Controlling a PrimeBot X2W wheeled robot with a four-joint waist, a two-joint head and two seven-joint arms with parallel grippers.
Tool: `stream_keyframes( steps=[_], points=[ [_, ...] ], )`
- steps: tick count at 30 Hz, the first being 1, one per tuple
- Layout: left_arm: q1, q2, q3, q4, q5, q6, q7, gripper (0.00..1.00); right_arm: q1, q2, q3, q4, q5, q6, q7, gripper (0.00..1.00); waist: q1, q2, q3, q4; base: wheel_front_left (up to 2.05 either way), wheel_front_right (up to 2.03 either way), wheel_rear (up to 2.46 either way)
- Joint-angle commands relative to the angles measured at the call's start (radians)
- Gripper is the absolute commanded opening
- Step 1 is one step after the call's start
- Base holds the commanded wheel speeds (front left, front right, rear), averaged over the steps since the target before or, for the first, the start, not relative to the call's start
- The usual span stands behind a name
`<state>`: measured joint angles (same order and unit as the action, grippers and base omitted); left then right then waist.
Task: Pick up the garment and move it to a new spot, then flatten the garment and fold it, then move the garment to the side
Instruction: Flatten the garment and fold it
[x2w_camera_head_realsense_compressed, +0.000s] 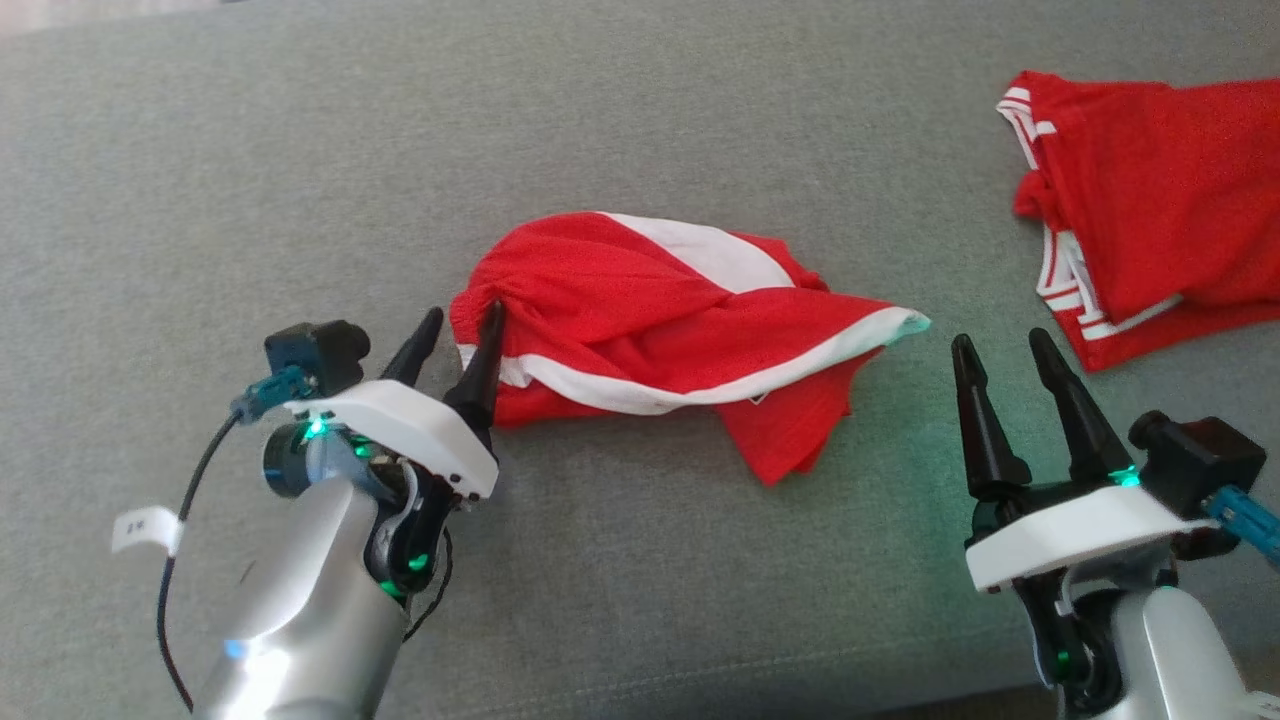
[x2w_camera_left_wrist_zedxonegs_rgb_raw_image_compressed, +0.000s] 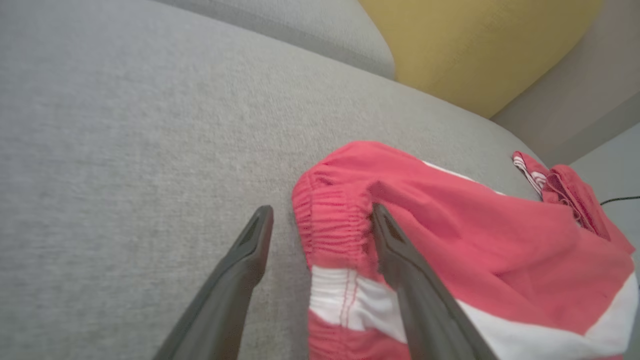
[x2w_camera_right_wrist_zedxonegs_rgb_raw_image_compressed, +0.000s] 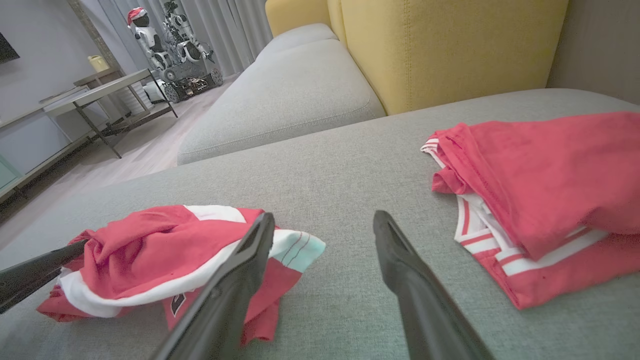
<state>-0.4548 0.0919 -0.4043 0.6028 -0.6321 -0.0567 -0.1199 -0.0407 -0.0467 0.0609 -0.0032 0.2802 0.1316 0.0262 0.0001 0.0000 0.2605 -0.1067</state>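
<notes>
Left claw (x2w_camera_head_realsense_compressed: 462, 315) and right claw (x2w_camera_head_realsense_compressed: 1001, 340) gape empty; garment (x2w_camera_head_realsense_compressed: 650, 320) stretches left-right, waistband (x2w_camera_left_wrist_zedxonegs_rgb_raw_image_compressed: 332, 225) leftward.

Lit softly and evenly, with no hard glare. Casts only faint shadows under the red garment (x2w_camera_head_realsense_compressed: 680, 330) on the grey sofa cushion (x2w_camera_head_realsense_compressed: 300, 150). Shows a green tint on the cushion beside the right gripper (x2w_camera_head_realsense_compressed: 1001, 343). Looks washed-out and pinkish in the wrist views, with the near fingers (x2w_camera_left_wrist_zedxonegs_rgb_raw_image_compressed: 235, 290) blurred and the edges bowed by the wide lens.

Above the white wrist plate (x2w_camera_head_realsense_compressed: 400, 425) of the left gripper (x2w_camera_head_realsense_compressed: 464, 313), tapered black fingers (x2w_camera_head_realsense_compressed: 480, 370) are noted; below it, green lights (x2w_camera_head_realsense_compressed: 316, 428), a silver forearm (x2w_camera_head_realsense_compressed: 300, 600) and a tagged black cable (x2w_camera_head_realsense_compressed: 165, 600).
</notes>
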Motion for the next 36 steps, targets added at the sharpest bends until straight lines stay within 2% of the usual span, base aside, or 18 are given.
stream_keyframes(
  steps=[1, 7, 13, 18, 26, 36],
  points=[
    [-0.013, 0.024, 0.031, -0.038, 0.011, 0.008, -0.020, 1.00, -0.024, -0.004, 0.020, -0.032, -0.001, -0.001, -0.009, 1.00, -0.0001, 0.0000, -0.006, 0.008, 0.00, 0.00, 0.00],
    [0.051, 0.051, 0.034, -0.142, 0.064, 0.068, -0.096, 1.00, -0.029, -0.004, 0.009, -0.044, -0.017, -0.001, 0.000, 1.00, -0.0001, 0.0000, -0.024, 0.042, 0.00, 0.00, 0.00],
    [0.123, 0.087, 0.072, -0.304, 0.156, 0.165, -0.137, 1.00, -0.033, -0.004, 0.000, -0.057, -0.044, -0.001, 0.011, 1.00, -0.0001, 0.0000, -0.048, 0.071, 0.00, 0.00, 0.00],
    [0.206, 0.107, 0.114, -0.440, 0.233, 0.225, -0.141, 1.00, -0.028, -0.004, 0.002, -0.066, -0.065, -0.001, 0.022, 1.00, -0.0001, 0.0000, -0.075, 0.085, 0.00, 0.00, 0.00],
    [0.341, 0.128, 0.142, -0.550, 0.286, 0.256, -0.142, 1.00, 0.001, -0.004, 0.001, -0.078, -0.088, -0.001, 0.040, 1.00, -0.0001, 0.0000, -0.114, 0.088, 0.00, 0.00, 0.00],
    [0.402, 0.146, 0.139, -0.580, 0.296, 0.275, -0.138, 1.00, 0.027, -0.004, -0.001, -0.093, -0.091, -0.001, 0.051, 1.00, -0.0001, 0.0000, -0.138, 0.083, 0.00, 0.00, 0.00]
  ],
)
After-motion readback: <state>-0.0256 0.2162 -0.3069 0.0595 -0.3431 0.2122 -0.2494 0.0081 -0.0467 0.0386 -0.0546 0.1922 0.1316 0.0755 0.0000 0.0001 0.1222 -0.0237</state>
